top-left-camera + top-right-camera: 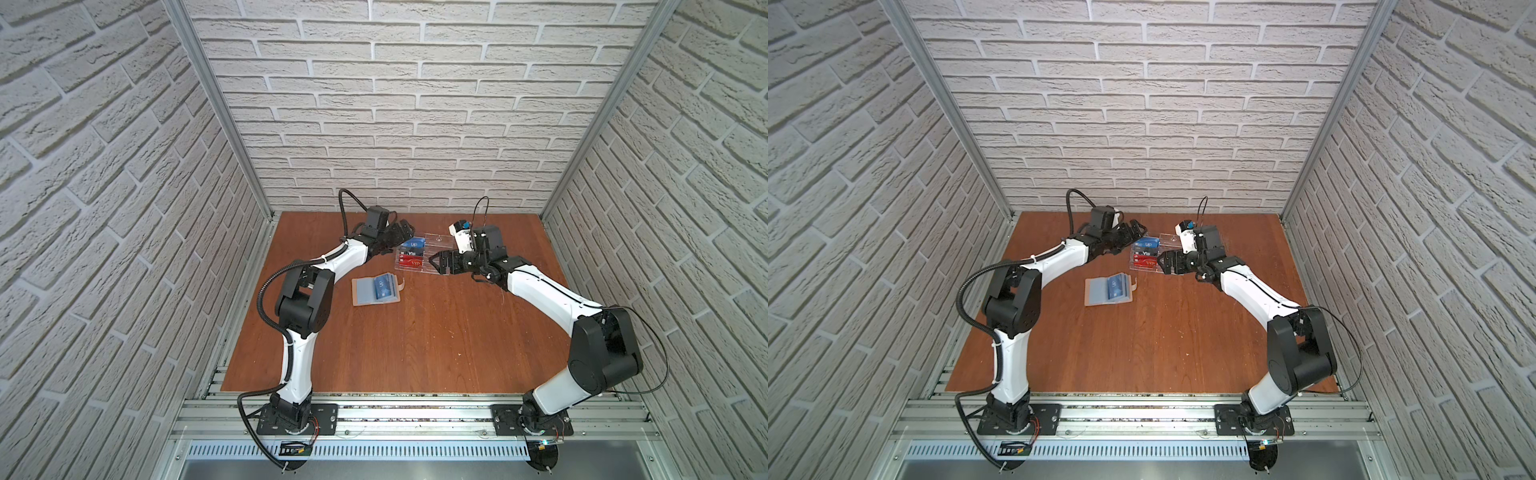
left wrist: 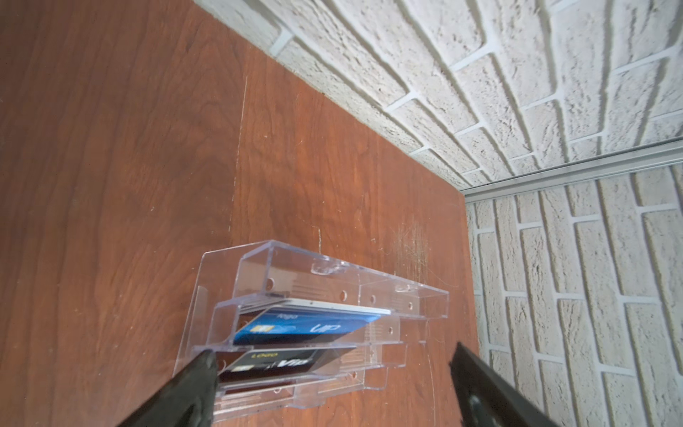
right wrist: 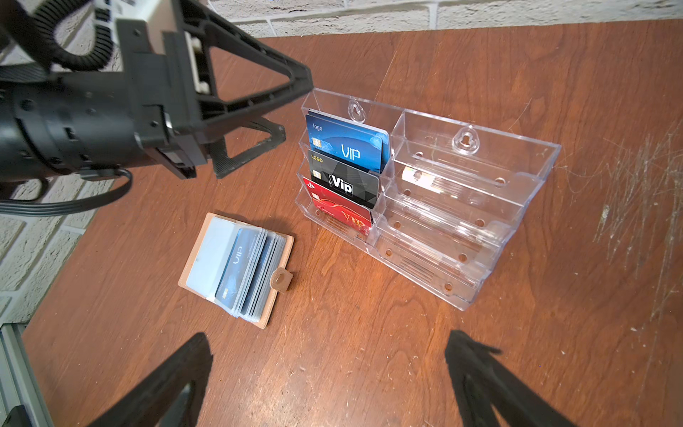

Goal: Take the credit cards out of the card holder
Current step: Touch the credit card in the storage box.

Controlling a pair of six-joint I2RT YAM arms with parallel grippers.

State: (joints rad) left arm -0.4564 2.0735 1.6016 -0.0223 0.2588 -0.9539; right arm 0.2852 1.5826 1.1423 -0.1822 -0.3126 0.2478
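Card holder (image 3: 207, 255) lies open on the table (image 3: 369, 332), near the clear rack (image 3: 462, 207), blue credit cards (image 3: 238, 271) tucked in its sleeves; how many, I can't quite tell. Both the left gripper (image 3: 295, 107) and right gripper (image 3: 329, 347) hang beside the rack, jaws spread wide, empty. Nothing pins the holder, so tugging one card may drag it along, or a finger could knock the rack.

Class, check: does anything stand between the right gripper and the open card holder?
Nothing visible does. Only bare tabletop lies between the open right gripper and the card holder; the clear acrylic rack stands beside that path.
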